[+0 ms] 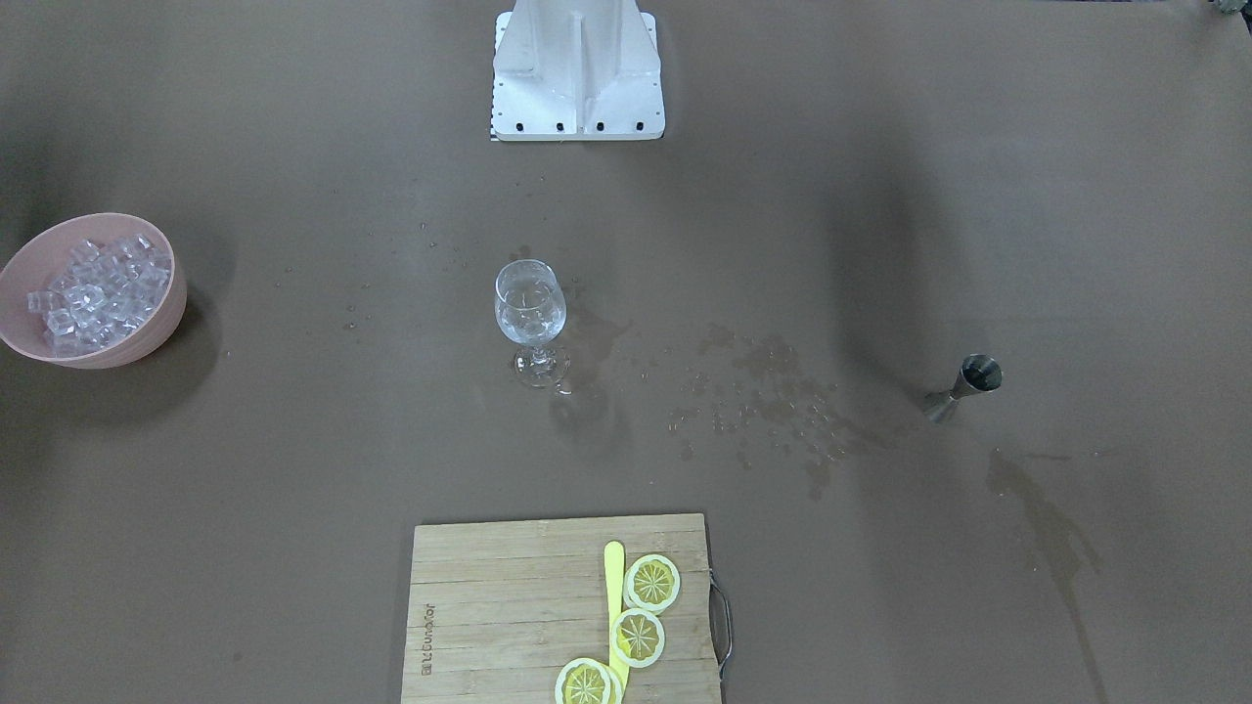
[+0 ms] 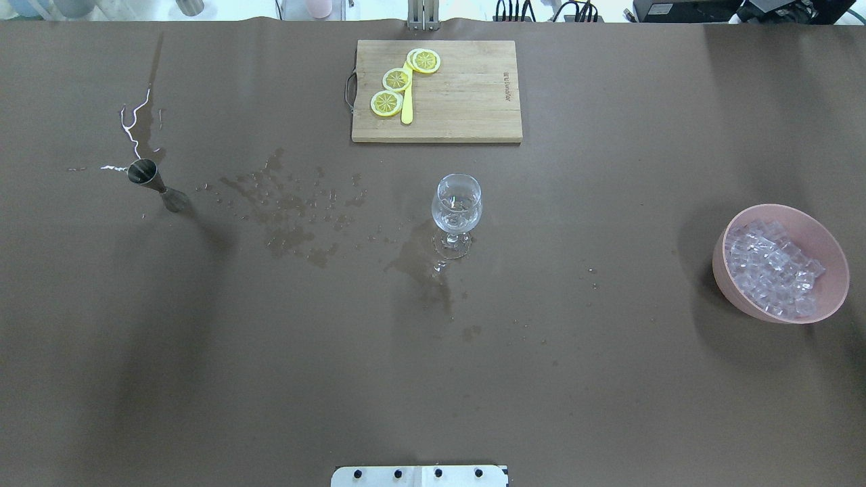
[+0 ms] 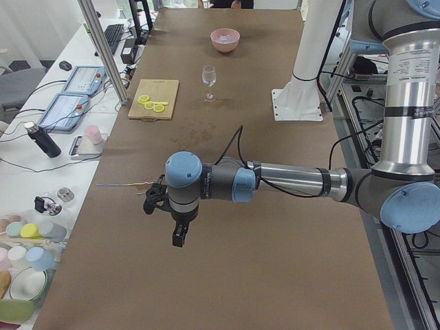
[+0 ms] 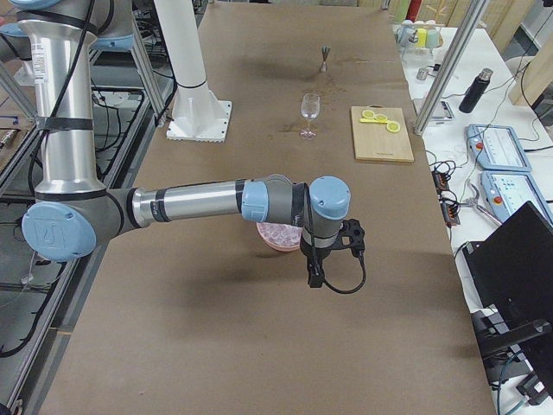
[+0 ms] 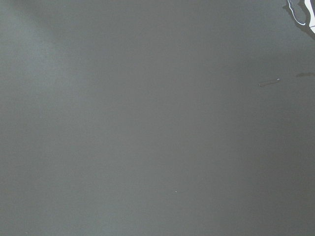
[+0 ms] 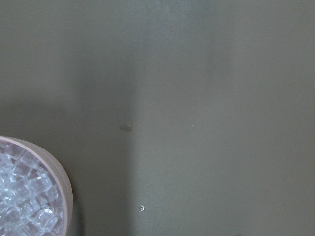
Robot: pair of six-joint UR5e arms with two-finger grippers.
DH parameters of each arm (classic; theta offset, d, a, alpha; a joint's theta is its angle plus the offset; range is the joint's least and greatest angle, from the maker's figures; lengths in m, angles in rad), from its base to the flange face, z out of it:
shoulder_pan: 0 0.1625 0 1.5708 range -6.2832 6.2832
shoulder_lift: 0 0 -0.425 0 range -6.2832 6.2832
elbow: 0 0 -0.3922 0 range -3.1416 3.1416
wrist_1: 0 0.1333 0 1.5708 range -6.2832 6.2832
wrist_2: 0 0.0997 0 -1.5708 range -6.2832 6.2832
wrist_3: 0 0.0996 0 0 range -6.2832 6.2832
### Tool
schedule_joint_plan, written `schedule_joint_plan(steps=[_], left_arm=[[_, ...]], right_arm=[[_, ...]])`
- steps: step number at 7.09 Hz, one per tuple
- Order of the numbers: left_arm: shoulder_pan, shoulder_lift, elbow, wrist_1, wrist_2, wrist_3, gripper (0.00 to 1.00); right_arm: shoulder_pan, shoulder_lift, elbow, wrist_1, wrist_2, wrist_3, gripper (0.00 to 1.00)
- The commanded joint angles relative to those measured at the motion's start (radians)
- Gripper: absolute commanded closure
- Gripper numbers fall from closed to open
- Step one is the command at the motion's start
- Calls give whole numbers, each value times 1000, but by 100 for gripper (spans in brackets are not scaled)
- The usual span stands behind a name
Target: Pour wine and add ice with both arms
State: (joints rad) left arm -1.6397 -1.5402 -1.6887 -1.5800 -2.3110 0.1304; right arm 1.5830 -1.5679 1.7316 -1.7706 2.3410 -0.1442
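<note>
Front-facing view first: no arms in frame, just the bench (image 1: 245, 508) with the ice (image 1: 98, 288) heaped in a pink bowl (image 1: 168, 328) at the left edge. There's a wine glass (image 1: 530, 311) upright mid-frame, a metal jigger (image 1: 966, 386) standing at the right, and a cutting board (image 1: 489, 606) with lemon slices (image 1: 652, 583) at the bottom. Wet patches (image 1: 773, 396) lie between glass and jigger. Overhead view is the same layout flipped, bowl at the right edge, jigger at the left. The ice is just a round pile with no real long axis, bowl mouth facing up. Left side view: the left arm (image 3: 289, 182) stretches level across the middle, long axis running right to left, left tool (image 3: 178, 237) pointing straight down. I can't tell how far open it is, but it hasn't got anything. Right side view: same deal for the right arm (image 4: 190, 203), level, running left to right, with the right tool (image 4: 314, 277) hanging down just beside the bowl. Again I can't tell its opening, but it's empty. Left wrist view is only bare bench; right wrist view catches bowl and ice in the lower left corner. My read: this looks like the opening step. Next the left one needs to reach the jigger for the pour, while the right shifts over the bowl and drops onto a cube.
</note>
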Motion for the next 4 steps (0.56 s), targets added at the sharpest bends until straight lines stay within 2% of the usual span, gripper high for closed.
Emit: schedule_joint_plan(steps=[1, 4], left_arm=[[0, 15, -24, 0, 1, -2, 1], [0, 18, -20, 2, 2, -2, 1]], right_arm=[[0, -10, 2, -1, 6, 1, 0], [0, -9, 2, -1, 6, 1, 0]])
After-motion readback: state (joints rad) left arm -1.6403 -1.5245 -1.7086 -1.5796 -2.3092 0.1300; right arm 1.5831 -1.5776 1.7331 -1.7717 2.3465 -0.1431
